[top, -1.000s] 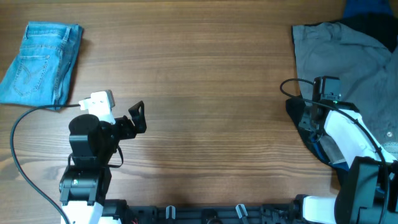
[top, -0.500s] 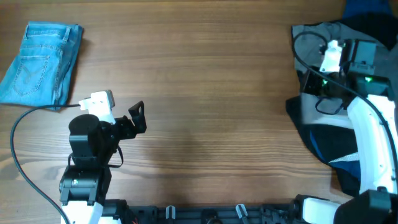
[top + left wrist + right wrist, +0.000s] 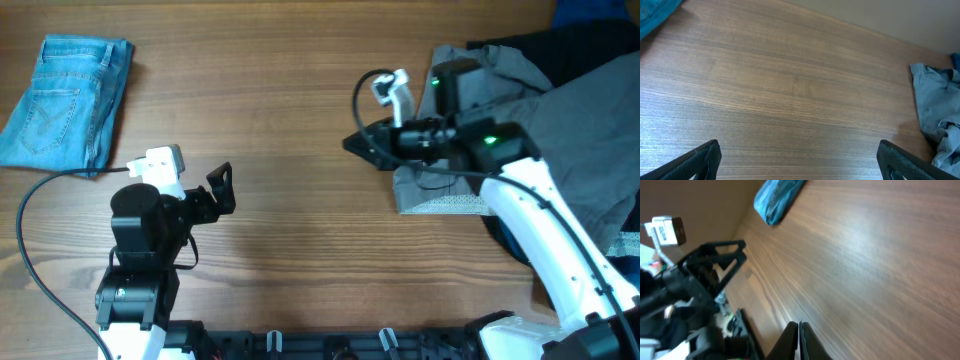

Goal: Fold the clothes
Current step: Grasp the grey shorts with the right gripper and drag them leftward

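Gray garment (image 3: 570,130) is seen crumpled at the right side of the wooden table (image 3: 300,70), with its near-left edge lying under the right arm. Right gripper (image 3: 360,146) is held just left of that garment with jaws pressed together; whether cloth is pinched cannot be told. Left gripper (image 3: 221,188) is held near left, jaws spread wide over the table. Folded jeans (image 3: 68,100) are placed at the far left corner. A dark garment (image 3: 600,35) is piled far right.
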